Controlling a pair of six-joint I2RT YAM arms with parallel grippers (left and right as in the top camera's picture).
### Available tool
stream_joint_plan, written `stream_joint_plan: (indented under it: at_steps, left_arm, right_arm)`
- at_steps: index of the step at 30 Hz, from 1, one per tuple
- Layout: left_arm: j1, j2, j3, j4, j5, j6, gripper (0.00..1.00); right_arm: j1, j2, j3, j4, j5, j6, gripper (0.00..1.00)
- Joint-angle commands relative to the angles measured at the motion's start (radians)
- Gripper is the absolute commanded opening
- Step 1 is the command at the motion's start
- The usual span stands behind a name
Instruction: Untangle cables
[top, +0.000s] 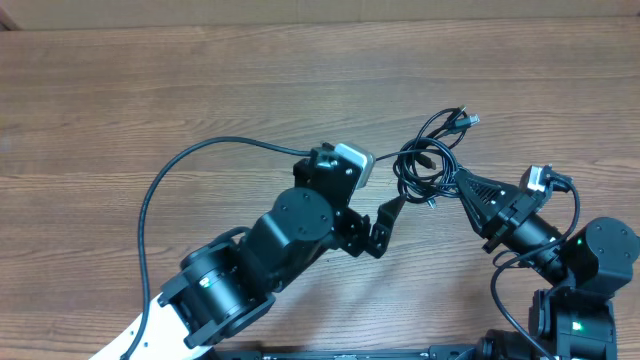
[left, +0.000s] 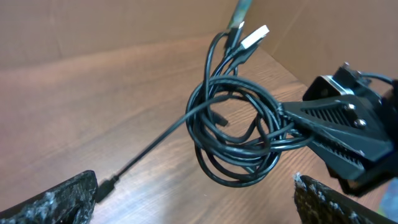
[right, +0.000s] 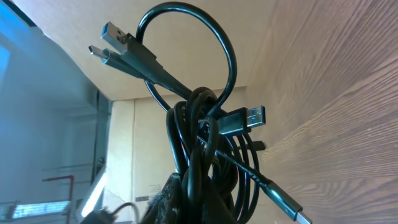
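Observation:
The cables (top: 428, 160) are thin black cords coiled in a tangled bundle at centre right of the table, with plugs sticking out at the far end (top: 466, 120). My right gripper (top: 458, 183) is shut on the bundle's right side. In the right wrist view the cables (right: 205, 137) rise from its jaws (right: 208, 208), USB plugs pointing out. In the left wrist view the coil (left: 239, 130) lies ahead, with one strand running toward a plug (left: 106, 186) by the left finger. My left gripper (left: 196, 202) is open and empty, just short of the bundle; it also shows overhead (top: 388, 215).
The wooden table (top: 150, 90) spreads to the left and far side. A thick black arm cable (top: 165, 185) loops from the left arm across the table's left part. The right arm's base (top: 575, 300) stands at the lower right.

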Motion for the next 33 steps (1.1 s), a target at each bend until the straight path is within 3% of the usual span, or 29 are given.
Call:
stream_joint_plan:
  at_steps: [1, 9, 20, 27, 29, 33]
  left_arm:
    - [0.000, 0.013, 0.021, 0.002, 0.000, -0.237, 1.00]
    - [0.000, 0.013, 0.021, 0.001, -0.030, -0.277, 1.00]
    - [0.000, 0.015, 0.021, 0.005, 0.031, -0.492, 1.00]
    - [0.000, 0.040, 0.021, 0.114, 0.099, -0.560, 0.99]
    - [0.000, 0.061, 0.021, 0.127, 0.106, -0.561, 0.86]
    - [0.000, 0.094, 0.021, 0.143, 0.135, -0.563, 0.71]
  right_arm:
    - [0.002, -0.005, 0.007, 0.050, 0.005, 0.089, 0.04]
    - [0.002, -0.005, 0.007, 0.114, -0.033, 0.151, 0.04]
    - [0.002, -0.005, 0.007, 0.184, -0.098, 0.151, 0.04]
    - [0.002, -0.005, 0.007, 0.219, -0.193, 0.146, 0.04]
    - [0.002, -0.005, 0.007, 0.237, -0.211, 0.146, 0.04]
    - [0.002, -0.005, 0.007, 0.236, -0.220, 0.146, 0.04]
